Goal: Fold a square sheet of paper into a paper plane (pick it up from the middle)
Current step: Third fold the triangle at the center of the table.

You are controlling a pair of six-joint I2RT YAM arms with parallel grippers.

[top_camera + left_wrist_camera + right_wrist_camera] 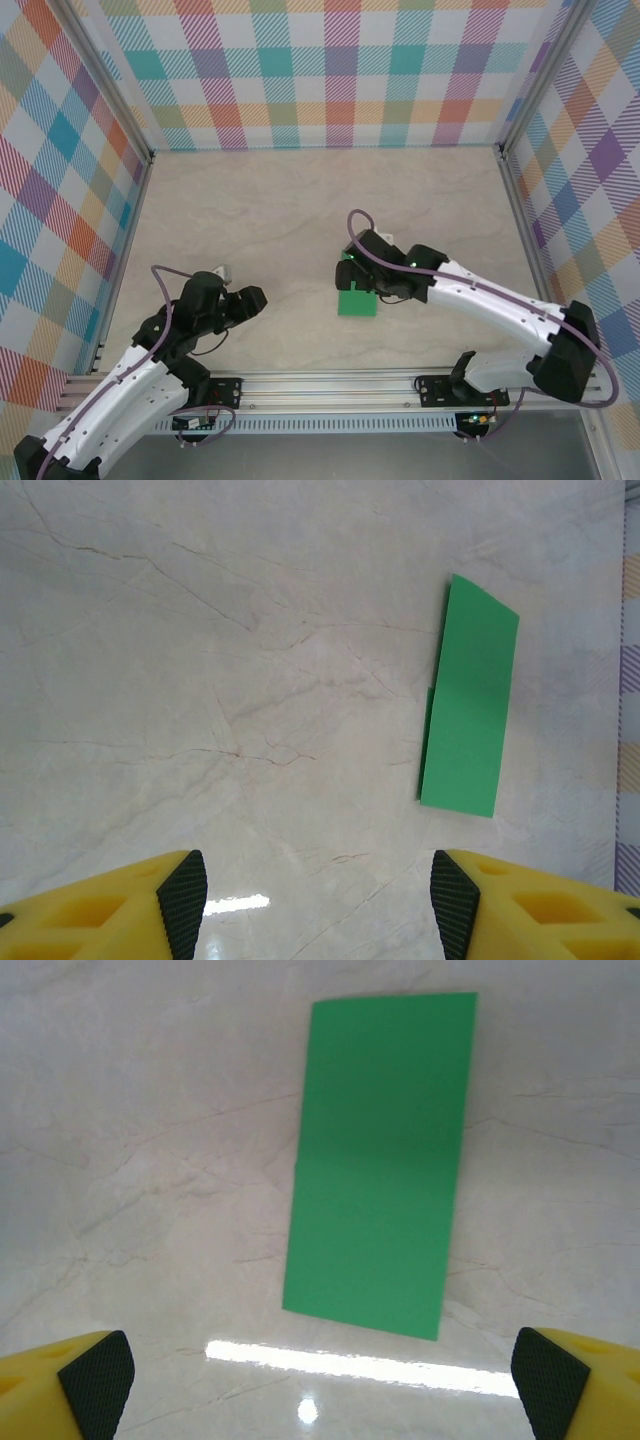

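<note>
Finding: right gripper (325, 1385), spread wide and empty, hovers over the flat folded green paper (378, 1160); left gripper (320, 900) parted, empty. Risk: a pinch skids it, skewing layers.

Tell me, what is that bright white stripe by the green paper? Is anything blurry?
Right wrist view: the stripe is light glaring off the shiny table, just below the sharp green paper. Left wrist view: a smaller glare patch near the bottom edge. Top external view: even light, no glare, nothing blurry.
</note>
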